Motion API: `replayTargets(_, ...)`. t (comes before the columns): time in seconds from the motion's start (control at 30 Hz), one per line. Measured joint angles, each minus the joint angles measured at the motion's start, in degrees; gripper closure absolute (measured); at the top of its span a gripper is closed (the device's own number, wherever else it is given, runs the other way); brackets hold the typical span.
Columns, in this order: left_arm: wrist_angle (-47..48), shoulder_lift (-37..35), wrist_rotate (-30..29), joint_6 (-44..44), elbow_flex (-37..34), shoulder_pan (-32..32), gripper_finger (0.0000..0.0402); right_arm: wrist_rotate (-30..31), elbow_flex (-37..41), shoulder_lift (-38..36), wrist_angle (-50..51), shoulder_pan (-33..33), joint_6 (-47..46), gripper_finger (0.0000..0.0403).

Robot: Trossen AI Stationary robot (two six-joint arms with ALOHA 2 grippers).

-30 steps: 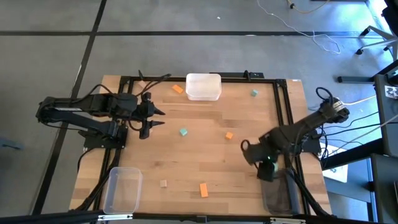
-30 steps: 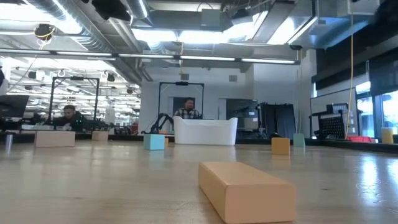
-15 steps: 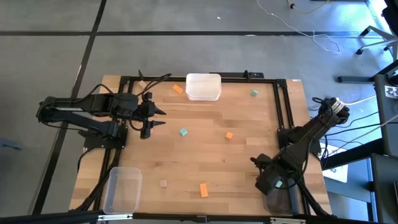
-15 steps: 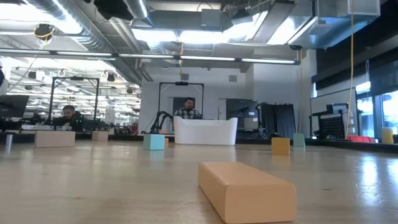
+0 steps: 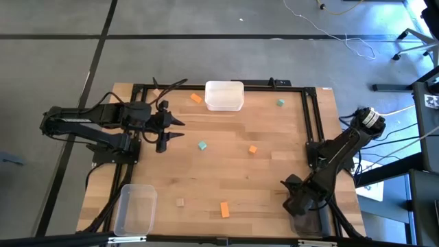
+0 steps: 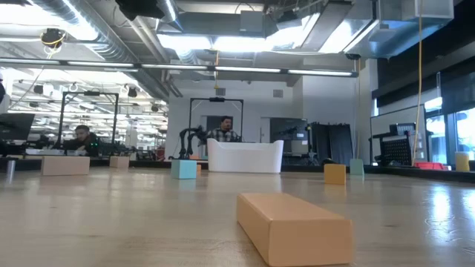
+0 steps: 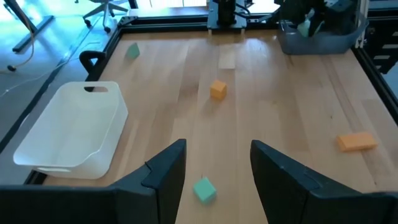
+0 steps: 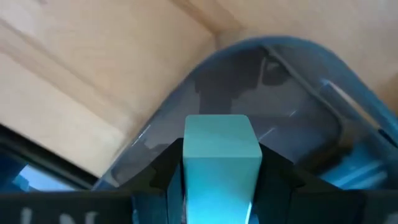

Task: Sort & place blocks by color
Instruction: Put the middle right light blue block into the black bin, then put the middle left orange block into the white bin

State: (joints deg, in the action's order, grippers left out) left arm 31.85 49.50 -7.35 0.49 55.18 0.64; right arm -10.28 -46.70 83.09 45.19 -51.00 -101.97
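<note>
My right gripper [image 5: 296, 199] hangs at the table's near right, shut on a teal block [image 8: 222, 152] just above a clear bin [image 8: 273, 93]. My left gripper [image 7: 214, 168] waits open at the far left, pointing across the table, with a teal cube [image 7: 204, 190] lying flat on the wood ahead of it. Loose on the table lie an orange cube [image 5: 252, 149], an orange bar [image 5: 224, 209], a tan cube [image 5: 180, 202], another orange block [image 5: 196, 98] and a teal one [image 5: 280, 102]. My right gripper pinches the teal block by two opposite sides [image 8: 190, 163] between its two fingers [image 8: 168, 174]. The fingers come from above, pointing steeply down. The block is lifted clear, over the bin's corner.
A white bin [image 5: 224, 96] stands at the far edge's middle, a clear one at the near left corner, and the third [image 5: 306, 221] at the near right under my right gripper. A black frame rail [image 5: 312, 116] runs along the table's right side.
My right gripper has swung toward the table's near edge and sunk lower, rolling about its own axis, and carries the teal block over the near right bin.
</note>
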Motion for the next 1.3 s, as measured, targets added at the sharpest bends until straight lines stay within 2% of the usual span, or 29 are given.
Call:
replayTargets(0.23, -0.9, 0.0, 0.0, -0.3, 0.0, 0.0, 0.0230, -4.9, 2.0, 0.0, -0.9, 0.0, 0.4, 0.0266)
replayTargets(0.37, -1.0, 0.0, 0.0, -0.3, 0.0, 0.0, 0.0230, -6.3, 2.1, 0.0, -0.7, 0.0, 0.4, 0.0217)
replayTargets(0.47, -1.0, 0.0, 0.0, -0.3, 0.0, 0.0, 0.0230, -6.3, 2.1, 0.0, -0.7, 0.0, 0.4, 0.0199)
replayTargets(0.6, -1.0, 0.0, 0.0, -0.3, 0.0, 0.0, 0.0230, -6.9, 2.1, 0.0, -0.7, 0.0, 0.5, 0.0204)
replayTargets(0.9, -0.9, 0.0, -1.1, -1.8, 0.0, 0.0, 0.0230, -15.5, 2.1, 0.0, -0.8, 1.9, 0.8, 0.0248)
replayTargets(1.13, -0.8, 0.0, -1.1, -1.8, 0.0, 0.0, 0.0230, -15.0, 2.1, 0.0, 0.5, 2.1, 0.9, 0.0246)
replayTargets(1.3, -0.9, 0.0, -1.1, -1.8, 0.0, 0.0, 0.0230, -14.9, 2.1, 0.0, 0.6, 2.1, 1.7, 0.0216)
